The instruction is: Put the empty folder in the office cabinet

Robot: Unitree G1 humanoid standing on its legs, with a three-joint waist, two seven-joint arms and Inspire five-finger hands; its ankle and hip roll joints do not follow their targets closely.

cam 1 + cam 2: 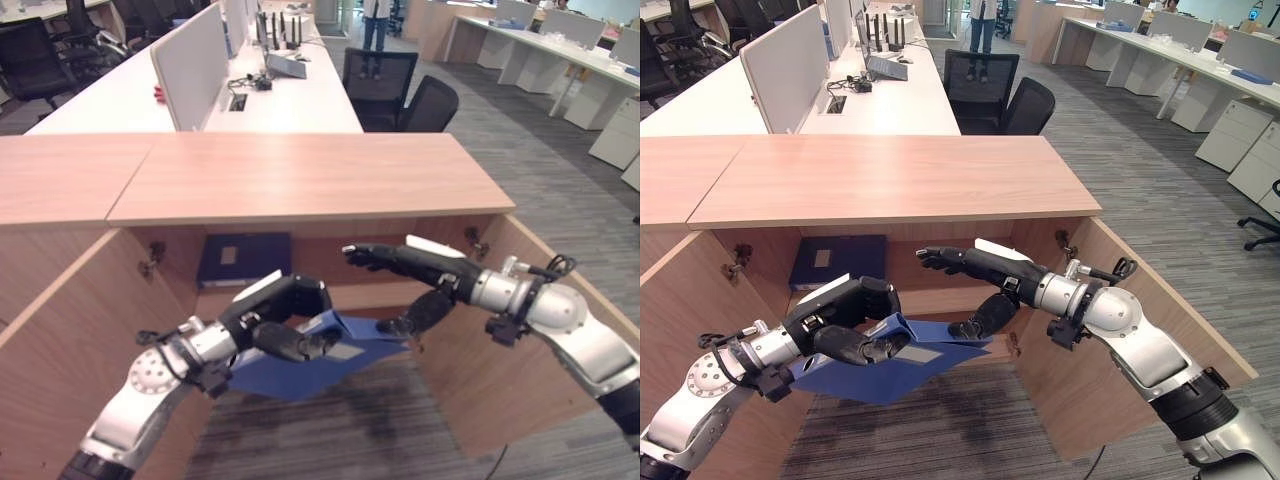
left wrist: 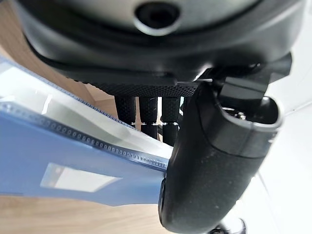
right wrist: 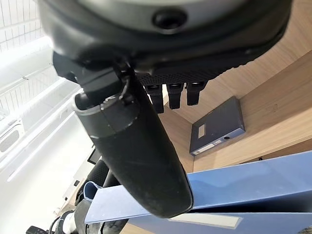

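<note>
While both doors of the office cabinet (image 1: 300, 180) stand swung outward, the left hand (image 1: 285, 315) is clenched on the blue folder (image 1: 880, 365), fingers curled over its far side and the thumb on the near, labelled face, as the left wrist view confirms. Folder: flat, blue, with a pale label on its cover, held tilted in the air in front of the cabinet opening, above the grey carpet (image 1: 330, 420), not yet inside. Right hand (image 1: 985, 275): fingers stretched out straight toward the cabinet interior, thumb hanging down with its tip at the folder's far edge; whether the thumb actually touches the folder is hard to judge, but it grips nothing. Inside the cabinet, on the left of the shelf: one dark blue binder (image 1: 243, 258), lying flat. Behind the cabinet: a long white desk (image 1: 300, 100) with a grey divider panel (image 1: 192, 65), two black office chairs (image 1: 400, 90), and a person's legs (image 1: 375, 35) standing farther back.
</note>
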